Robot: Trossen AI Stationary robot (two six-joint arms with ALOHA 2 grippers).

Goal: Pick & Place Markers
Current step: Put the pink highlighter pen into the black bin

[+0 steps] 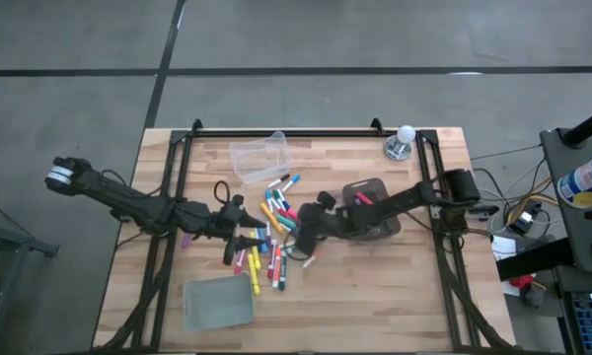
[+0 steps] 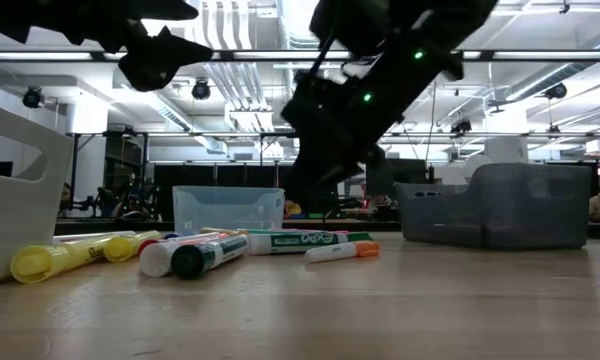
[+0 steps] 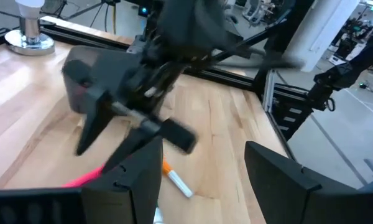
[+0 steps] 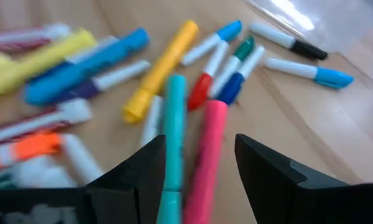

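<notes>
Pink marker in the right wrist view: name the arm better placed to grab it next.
Right. The right gripper is open with the pink marker lying between its fingers. The left gripper is at the pile's other side.

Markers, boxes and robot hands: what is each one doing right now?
markers: capped, lying loose in a pile on the table
left hand: open, holding nothing, beside the pile
right hand: open, over a pink marker
dark bin: upright, at least one pink marker inside
clear bin: upright, looks empty
grey bin: looks empty
</notes>
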